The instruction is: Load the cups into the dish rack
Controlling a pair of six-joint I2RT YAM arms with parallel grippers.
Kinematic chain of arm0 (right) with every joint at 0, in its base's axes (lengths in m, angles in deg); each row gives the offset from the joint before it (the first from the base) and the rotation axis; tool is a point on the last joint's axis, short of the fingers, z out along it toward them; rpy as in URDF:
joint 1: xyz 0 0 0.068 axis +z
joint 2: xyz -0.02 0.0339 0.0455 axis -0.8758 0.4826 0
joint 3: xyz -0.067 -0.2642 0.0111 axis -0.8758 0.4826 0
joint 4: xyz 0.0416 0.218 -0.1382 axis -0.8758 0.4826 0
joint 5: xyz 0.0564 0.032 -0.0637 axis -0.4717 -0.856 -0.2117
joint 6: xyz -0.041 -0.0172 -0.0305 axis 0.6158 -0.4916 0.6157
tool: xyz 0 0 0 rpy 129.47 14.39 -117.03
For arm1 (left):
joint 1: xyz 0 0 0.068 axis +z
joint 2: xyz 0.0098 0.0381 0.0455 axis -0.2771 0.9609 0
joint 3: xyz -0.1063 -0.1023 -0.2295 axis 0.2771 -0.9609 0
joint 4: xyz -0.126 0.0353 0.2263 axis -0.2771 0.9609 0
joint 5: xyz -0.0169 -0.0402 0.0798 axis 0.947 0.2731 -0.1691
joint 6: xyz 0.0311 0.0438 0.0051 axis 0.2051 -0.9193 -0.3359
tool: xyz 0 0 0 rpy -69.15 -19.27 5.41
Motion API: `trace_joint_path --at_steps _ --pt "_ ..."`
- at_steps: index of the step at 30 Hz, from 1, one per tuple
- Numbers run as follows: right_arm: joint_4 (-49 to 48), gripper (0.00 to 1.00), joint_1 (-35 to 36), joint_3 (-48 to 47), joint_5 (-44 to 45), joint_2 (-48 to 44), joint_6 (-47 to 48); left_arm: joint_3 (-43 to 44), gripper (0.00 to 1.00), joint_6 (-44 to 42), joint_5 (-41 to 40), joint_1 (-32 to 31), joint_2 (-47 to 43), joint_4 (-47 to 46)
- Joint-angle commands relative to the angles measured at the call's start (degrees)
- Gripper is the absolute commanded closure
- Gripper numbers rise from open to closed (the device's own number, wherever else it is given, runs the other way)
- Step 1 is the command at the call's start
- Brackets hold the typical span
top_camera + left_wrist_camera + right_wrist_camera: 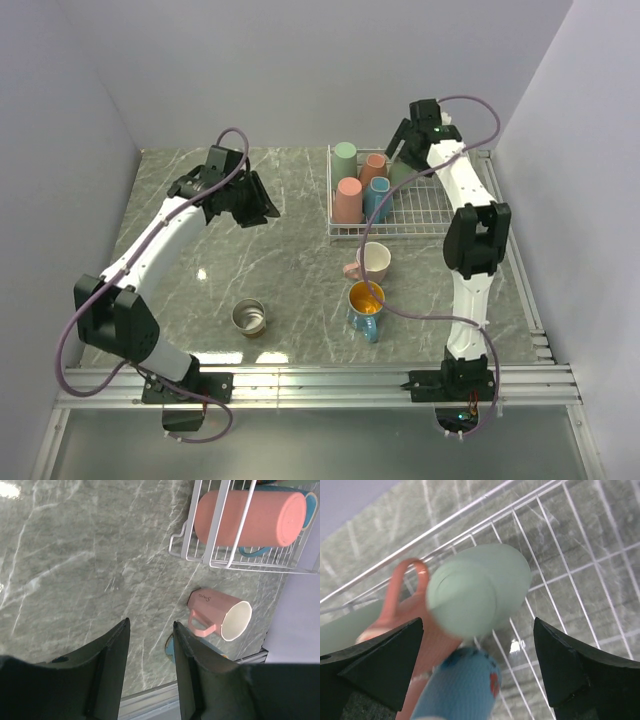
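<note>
In the top view the white wire-grid dish rack [425, 222] sat right of centre on the grey marbled table [290, 260], and five cups stood in its left part. A mint green cup [344, 155] was at its upper left corner, with a brownish-orange cup [374, 167] just beside it. A salmon pink cup [348, 200] and a blue cup [378, 198] stood side by side below those. A second mint green cup [403, 172] was to their right, under the right gripper [405, 150]. The right wrist view showed that gripper's jaws spread wide and released. The blurred second mint green cup [480, 592] lay between them with its closed end toward the camera, and neither finger visibly touched it. Three cups were on the table outside the rack. A pale pink mug [372, 262] with a cream inside was just below the rack's lower edge. A blue mug with an orange-gold inside [366, 305] was close below that, and a shiny steel cup [249, 317] stood well apart in the lower left of the frame. The left gripper [255, 200] hung over bare table left of the rack. In its wrist view its jaws were a little parted, with marble, the edge of the blue mug and the table's metal edge rail showing between them and nothing grasped. The pale pink mug [220, 614] and the rack's corner [200, 555] appeared to the right of the frame.
</note>
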Motion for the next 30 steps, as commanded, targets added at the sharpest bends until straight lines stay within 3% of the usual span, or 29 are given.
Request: trace_joint_path --at_steps 1,13,21,30 --pt "1.0 0.02 0.2 0.3 0.6 -11.2 1.0 3.2 0.55 -1.1 1.5 -0.8 2.4 -2.9" --pt "2.0 0.01 0.3 17.7 -2.7 -36.5 0.3 14.6 0.56 -4.7 2.6 -9.1 16.4 -3.4" --pt "-0.4 0.01 0.1 40.6 -4.5 -54.6 2.8 14.9 0.65 -10.6 -0.2 -16.6 20.2 -3.8" --pt "0.3 0.01 -0.3 45.5 -6.2 -58.7 1.1 11.9 0.65 -17.3 -1.9 -22.8 21.3 -6.1"
